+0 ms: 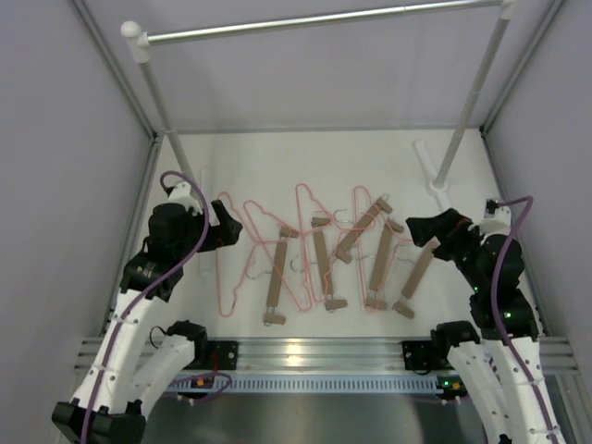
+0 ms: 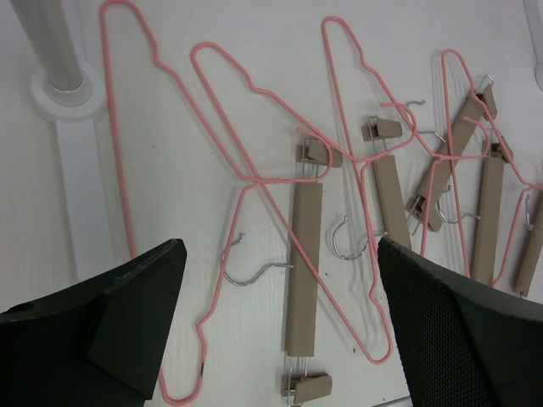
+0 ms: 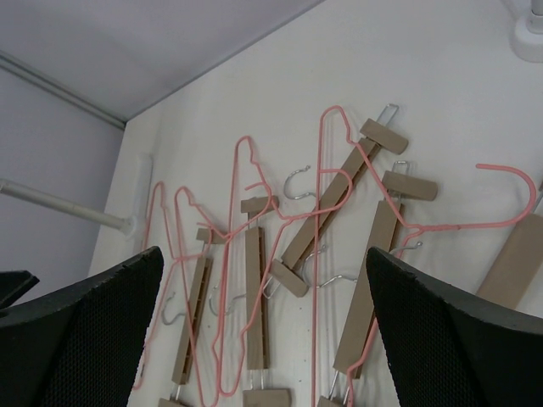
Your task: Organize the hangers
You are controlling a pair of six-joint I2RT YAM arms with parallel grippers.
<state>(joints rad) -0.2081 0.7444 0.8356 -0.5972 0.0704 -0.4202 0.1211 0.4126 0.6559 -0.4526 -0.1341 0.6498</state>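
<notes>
The hangers lie tangled flat on the white table between my arms. Thin pink wire hangers (image 1: 242,252) overlap several tan wooden bar hangers (image 1: 322,264) with clip ends and silver hooks. My left gripper (image 1: 225,231) hovers at the left end of the pile, open and empty; its wrist view looks down on a wooden hanger (image 2: 305,263) crossed by a pink hanger (image 2: 182,170). My right gripper (image 1: 423,228) hovers at the right end, open and empty. The right wrist view shows wooden hangers (image 3: 254,297) and pink hangers (image 3: 322,212) beyond its fingers (image 3: 433,314).
A silver rail (image 1: 314,20) spans the back on two white posts (image 1: 162,111), (image 1: 474,97). The left post's white foot (image 2: 69,89) stands close beside the pile. Grey walls close in both sides. A metal frame (image 1: 305,351) runs along the near edge.
</notes>
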